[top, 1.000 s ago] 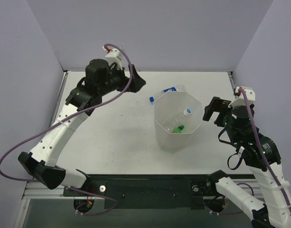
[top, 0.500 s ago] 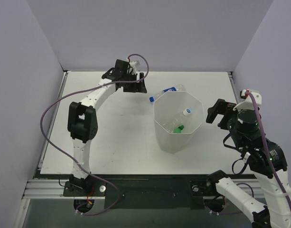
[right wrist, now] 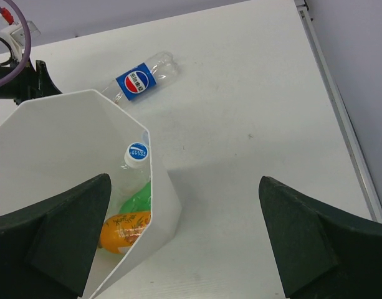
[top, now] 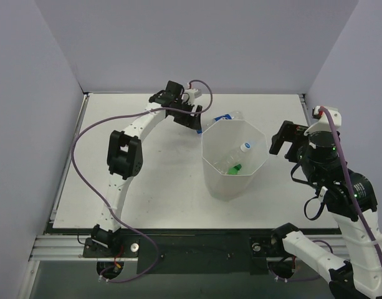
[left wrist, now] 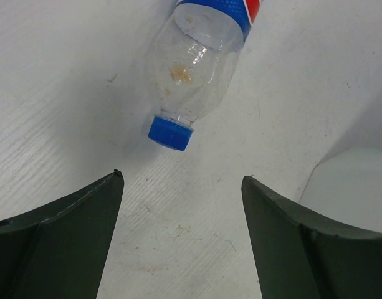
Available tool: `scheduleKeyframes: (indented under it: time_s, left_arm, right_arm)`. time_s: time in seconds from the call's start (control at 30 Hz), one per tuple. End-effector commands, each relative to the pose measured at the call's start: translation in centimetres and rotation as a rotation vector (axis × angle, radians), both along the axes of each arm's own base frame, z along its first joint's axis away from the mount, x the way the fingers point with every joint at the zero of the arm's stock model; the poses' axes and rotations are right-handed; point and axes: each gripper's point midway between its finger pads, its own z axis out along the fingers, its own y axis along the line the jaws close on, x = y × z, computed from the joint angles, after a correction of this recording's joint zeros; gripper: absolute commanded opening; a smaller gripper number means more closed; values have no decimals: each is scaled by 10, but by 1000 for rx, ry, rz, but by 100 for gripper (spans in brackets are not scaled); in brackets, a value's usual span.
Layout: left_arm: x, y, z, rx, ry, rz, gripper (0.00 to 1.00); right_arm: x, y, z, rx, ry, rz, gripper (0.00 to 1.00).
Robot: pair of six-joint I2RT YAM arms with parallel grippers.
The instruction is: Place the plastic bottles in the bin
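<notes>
The clear bottle with a blue label lies on its side on the table just behind the bin, its blue cap pointing at my left gripper. That gripper is open and empty, a short way in front of the cap and not touching it. It also shows in the top view. Inside the bin lie the plain clear bottle, the green bottle and the orange bottle. My right gripper is open and empty, held above the table to the right of the bin.
The bin's white wall stands close to the right of my left gripper's right finger. The table's right edge rail runs beside my right arm. Purple-grey walls enclose the table at the back and sides.
My left arm has stretched out and swung right, bringing its open gripper up to the labelled bottle's cap. My right gripper has hardly moved.
</notes>
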Motion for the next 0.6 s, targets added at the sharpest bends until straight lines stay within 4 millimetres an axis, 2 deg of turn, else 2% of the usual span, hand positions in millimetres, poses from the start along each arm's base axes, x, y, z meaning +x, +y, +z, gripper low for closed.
scheduleKeyframes:
  time_s: [0.0, 0.27, 0.43, 0.57]
  left_arm:
    - [4, -15, 1, -39, -57, -132, 87]
    - [25, -24, -20, -53, -73, -100, 87]
    - [27, -37, -19, -126, -51, -90, 86]
    - [32, -46, -21, -182, -27, -50, 80]
  right_arm:
    - [6, -1, 7, -5, 2, -23, 100]
    - [7, -2, 5, -18, 17, -27, 100]
    - [7, -3, 3, -33, 24, -27, 100]
    - [7, -5, 1, -44, 28, -30, 100]
